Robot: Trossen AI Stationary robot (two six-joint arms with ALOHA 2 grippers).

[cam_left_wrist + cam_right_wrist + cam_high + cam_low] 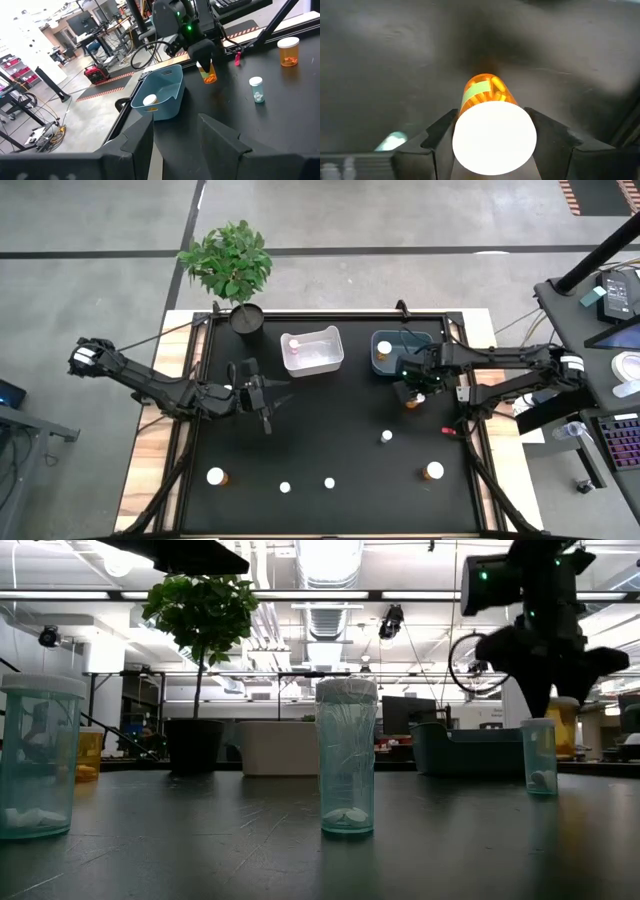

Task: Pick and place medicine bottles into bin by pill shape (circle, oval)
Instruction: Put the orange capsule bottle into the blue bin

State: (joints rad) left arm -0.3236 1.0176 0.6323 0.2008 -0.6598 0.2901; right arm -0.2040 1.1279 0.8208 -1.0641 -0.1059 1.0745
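Amber bottle (pixel 487 107) clamped in right tool (pixel 492 135), just beside blue bin (pixel 388 352).

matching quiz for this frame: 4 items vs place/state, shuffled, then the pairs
Items:
1. right gripper
2. left gripper
3. blue bin
4. white bin

Place/state:
A. open, holding nothing, over the table's left half
B. beside the potted plant, pale bottle lying inside
C. shut on an amber bottle with a white cap
D. at the table's far edge, one white-capped bottle inside

Pairs: 1-C, 2-A, 3-D, 4-B
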